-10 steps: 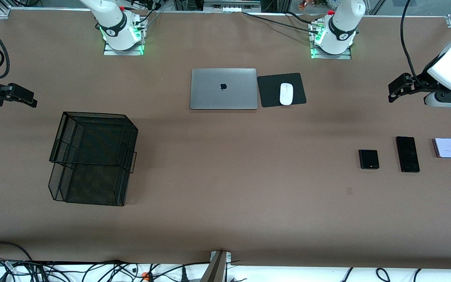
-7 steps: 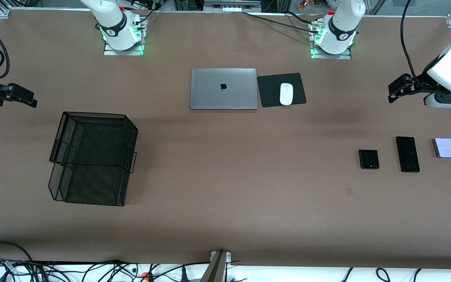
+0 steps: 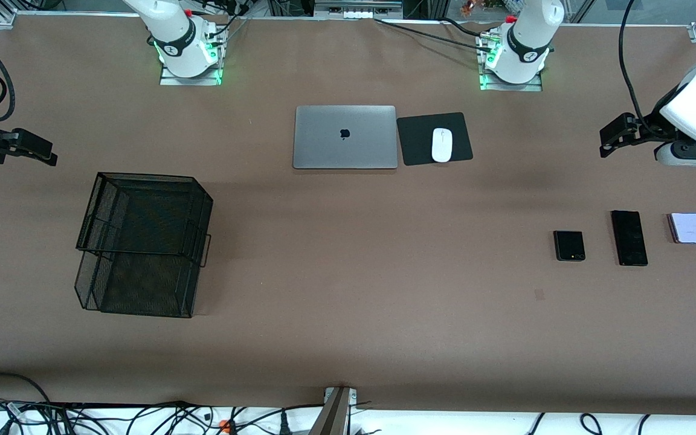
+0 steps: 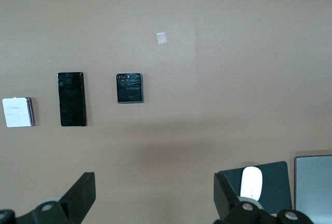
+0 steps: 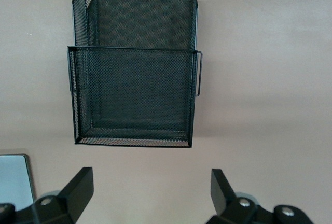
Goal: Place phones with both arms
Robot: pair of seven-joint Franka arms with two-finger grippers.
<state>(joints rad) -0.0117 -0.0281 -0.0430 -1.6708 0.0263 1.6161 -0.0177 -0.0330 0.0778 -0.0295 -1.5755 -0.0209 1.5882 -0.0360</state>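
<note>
Nothing has shifted since earlier that we can see: nearest us the slab phone (image 3: 629, 237) lies between the black flip phone (image 3: 568, 245) at its nine o'clock and the lavender flip phone (image 3: 686, 228) at three, while left gripper (image 4: 151, 200) and right gripper (image 5: 150, 195) wait aloft, jaws wide, empty.

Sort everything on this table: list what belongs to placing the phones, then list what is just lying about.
Belongs to the job:
- black flip phone
- black slab phone
- pale flip phone
- left gripper, open, over the table near the mouse pad
- right gripper, open, over the table near the mesh tray
- black mesh tray, probably the destination

Lying about:
- silver laptop
- white mouse
- black mouse pad
</note>
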